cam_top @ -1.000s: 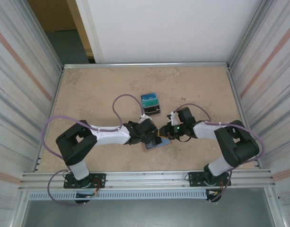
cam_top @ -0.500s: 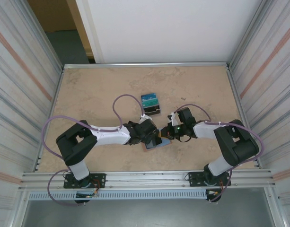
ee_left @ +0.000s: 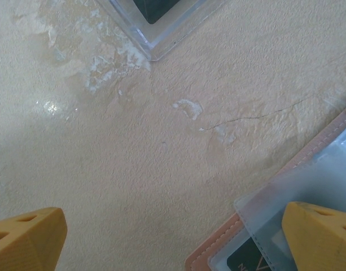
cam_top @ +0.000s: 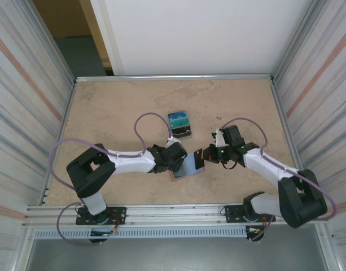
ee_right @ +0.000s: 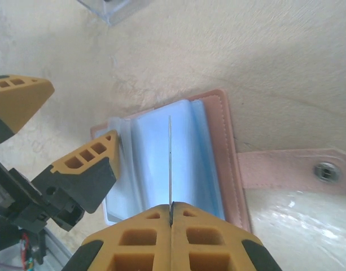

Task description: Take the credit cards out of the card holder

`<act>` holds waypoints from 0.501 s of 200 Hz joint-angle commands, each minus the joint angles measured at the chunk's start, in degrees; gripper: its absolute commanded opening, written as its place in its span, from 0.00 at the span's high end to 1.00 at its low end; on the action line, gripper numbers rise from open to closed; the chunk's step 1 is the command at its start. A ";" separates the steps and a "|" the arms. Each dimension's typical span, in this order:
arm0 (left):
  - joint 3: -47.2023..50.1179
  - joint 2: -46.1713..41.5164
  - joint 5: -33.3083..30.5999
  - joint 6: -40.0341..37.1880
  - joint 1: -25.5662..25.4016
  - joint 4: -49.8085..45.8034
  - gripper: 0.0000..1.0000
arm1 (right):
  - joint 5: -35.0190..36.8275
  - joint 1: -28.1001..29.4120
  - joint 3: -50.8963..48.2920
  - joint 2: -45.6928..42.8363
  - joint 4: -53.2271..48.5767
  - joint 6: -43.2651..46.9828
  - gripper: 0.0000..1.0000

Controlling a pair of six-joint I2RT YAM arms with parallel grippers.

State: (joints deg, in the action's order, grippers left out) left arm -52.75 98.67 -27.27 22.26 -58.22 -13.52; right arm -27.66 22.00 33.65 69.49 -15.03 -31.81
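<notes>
The card holder (cam_top: 189, 165) lies on the table (cam_top: 116, 107) before the stand (cam_top: 180, 124), seemingly apart.

Bright, even, diffuse light from above fills the overhead view. The beige worktop (cam_top: 116, 107) is evenly lit, with only faint, soft shadows under both arms. The white wall far beyond the claws is nearly washed out, and the side walls splay outward with wide-angle distortion.

In the left wrist view, pale glare patches sit on the worktop well ahead of the left claw (ee_left: 173, 240). Its yellow fingers (ee_left: 26, 240) look slightly soft, and a dim shadow lies just ahead of one.

In the right wrist view, the right claw (ee_right: 171, 213) is close and fairly sharp. The edge of the credit card (ee_right: 170, 158) it grips is a crisp line, and wet-looking glare shines on the worktop just beside it.
</notes>
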 commanded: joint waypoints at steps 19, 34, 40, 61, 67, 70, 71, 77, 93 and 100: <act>0.98 -3.71 -1.30 -1.39 -0.44 -5.16 0.01 | 5.23 -0.50 1.04 -11.15 -7.33 3.32 1.00; 0.81 -5.63 -1.58 -1.52 -0.41 -5.41 0.01 | 5.26 -0.54 0.24 -15.70 -7.11 3.04 1.00; 0.64 -6.41 -1.93 -1.35 -0.41 -5.66 0.01 | 5.17 -0.56 -0.37 -17.23 -6.73 2.92 1.00; 0.63 -9.85 -3.36 -0.54 -0.41 -6.41 0.01 | 4.29 -0.48 -2.43 -22.27 -4.64 1.82 1.00; 0.83 -11.09 -3.72 -0.15 -0.41 -6.43 0.01 | 3.89 -0.54 -2.94 -23.56 -3.88 1.40 1.00; 0.89 -11.78 -3.83 0.04 -0.41 -6.37 0.01 | 3.58 -0.51 -3.26 -24.14 -3.46 1.22 1.00; 0.94 -11.98 -3.88 0.09 -0.41 -6.36 0.01 | 3.54 -0.49 -3.34 -24.31 -3.32 1.13 1.00; 1.28 -13.30 -3.93 0.30 -0.42 -6.00 0.01 | 2.96 -0.55 -3.87 -25.45 -2.35 0.54 1.00; 2.34 -17.07 -2.87 0.20 -0.42 -4.32 0.01 | 1.59 -0.45 -5.20 -27.77 0.43 -0.94 1.00; 3.08 -18.73 -1.92 0.07 -0.41 -3.12 0.01 | 0.97 -0.46 -5.67 -28.42 1.73 -1.59 1.00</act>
State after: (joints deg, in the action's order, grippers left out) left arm -51.57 85.76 -28.60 21.76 -58.26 -18.15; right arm -24.32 21.71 30.00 43.64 -17.63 -31.09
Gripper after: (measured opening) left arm 0.986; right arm 0.054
